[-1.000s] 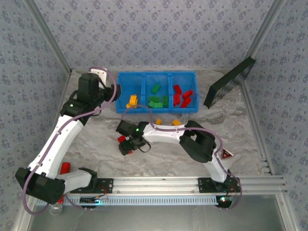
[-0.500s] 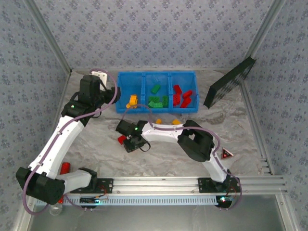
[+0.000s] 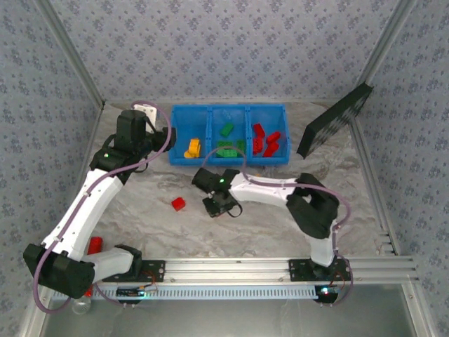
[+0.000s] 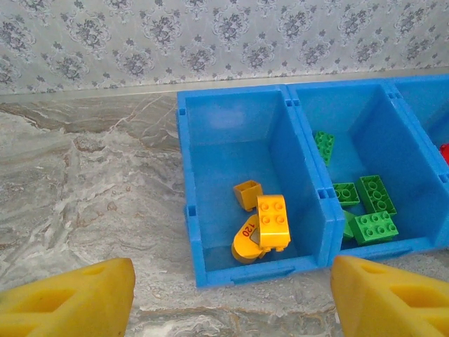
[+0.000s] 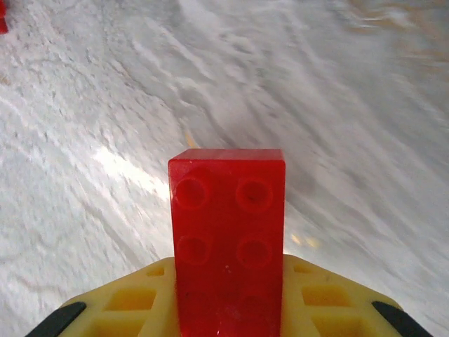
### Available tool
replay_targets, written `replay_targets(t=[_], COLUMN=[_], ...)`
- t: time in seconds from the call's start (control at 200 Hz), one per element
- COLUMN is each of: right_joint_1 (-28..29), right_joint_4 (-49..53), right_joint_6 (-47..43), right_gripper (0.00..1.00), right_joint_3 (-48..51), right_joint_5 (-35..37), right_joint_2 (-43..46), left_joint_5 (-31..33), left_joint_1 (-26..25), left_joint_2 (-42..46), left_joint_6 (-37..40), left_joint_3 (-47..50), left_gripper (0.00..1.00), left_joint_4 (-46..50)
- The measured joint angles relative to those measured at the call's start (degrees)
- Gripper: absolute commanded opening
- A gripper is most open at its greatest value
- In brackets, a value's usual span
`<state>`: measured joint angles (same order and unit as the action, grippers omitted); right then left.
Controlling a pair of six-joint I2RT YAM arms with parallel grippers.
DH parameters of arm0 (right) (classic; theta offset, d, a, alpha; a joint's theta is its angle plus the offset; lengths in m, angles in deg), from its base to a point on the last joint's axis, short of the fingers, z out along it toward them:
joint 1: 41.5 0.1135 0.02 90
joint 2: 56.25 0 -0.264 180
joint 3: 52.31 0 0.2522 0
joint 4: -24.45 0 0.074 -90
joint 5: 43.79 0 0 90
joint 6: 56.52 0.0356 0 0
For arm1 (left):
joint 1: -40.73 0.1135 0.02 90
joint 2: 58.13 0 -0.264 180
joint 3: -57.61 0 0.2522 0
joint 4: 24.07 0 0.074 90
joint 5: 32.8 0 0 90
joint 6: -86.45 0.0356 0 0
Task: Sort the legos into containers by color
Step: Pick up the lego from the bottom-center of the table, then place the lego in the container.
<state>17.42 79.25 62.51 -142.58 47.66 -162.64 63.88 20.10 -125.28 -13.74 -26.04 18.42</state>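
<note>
Far centre: blue tray [image 3: 228,107], unmoved. Right end effector [image 3: 223,205] has shifted right since a second ago, now clamped on held red lego [image 5: 226,232]. Left end effector [image 3: 164,133] jaws apart, beside tray's left compartment. Loose red lego [image 3: 178,203] lies behind on tabletop [image 3: 252,235].

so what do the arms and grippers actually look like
Both the left arm and right arm are white tubular links with chunky black joints. A thin mauve cable loops along each, and a small green light glows on each arm. The left gripper and right gripper are black-bodied, with yellow plastic fingers.
</note>
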Motion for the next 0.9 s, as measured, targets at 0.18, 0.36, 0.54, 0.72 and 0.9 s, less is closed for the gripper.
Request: replay_targets(t=[0.18, 0.36, 0.54, 0.72, 0.9], right_joint_1=[-4.42, -15.10, -24.83, -31.58, -35.95], right_joint_4=[4.68, 6.67, 6.73, 4.13, 1.90], right_joint_6=[-2.75, -7.54, -12.44, -16.59, -19.08], right_gripper=[0.31, 0.32, 0.32, 0.32, 0.33], right_joint_3=[0.87, 0.87, -0.52, -7.45, -13.94], right_joint_5=[1.90, 3.56, 3.98, 3.26, 2.14], right_joint_2=[11.21, 17.99, 17.35, 11.02, 2.45], left_joint_5=[-0.31, -2.16, -2.58, -4.59, -6.12], left_joint_1=[0.00, -0.37, -5.77, -12.98, -20.68], left_joint_2=[-0.04, -0.09, -0.44, -2.82, -7.63], left_joint_6=[-0.44, -0.37, -0.72, -4.22, -9.18], left_joint_3=[0.24, 1.53, 3.10, 8.96, 13.79], left_gripper=[0.74, 0.73, 0.73, 0.73, 0.73], left_joint_4=[0.09, 0.68, 2.38, 2.32, 0.31])
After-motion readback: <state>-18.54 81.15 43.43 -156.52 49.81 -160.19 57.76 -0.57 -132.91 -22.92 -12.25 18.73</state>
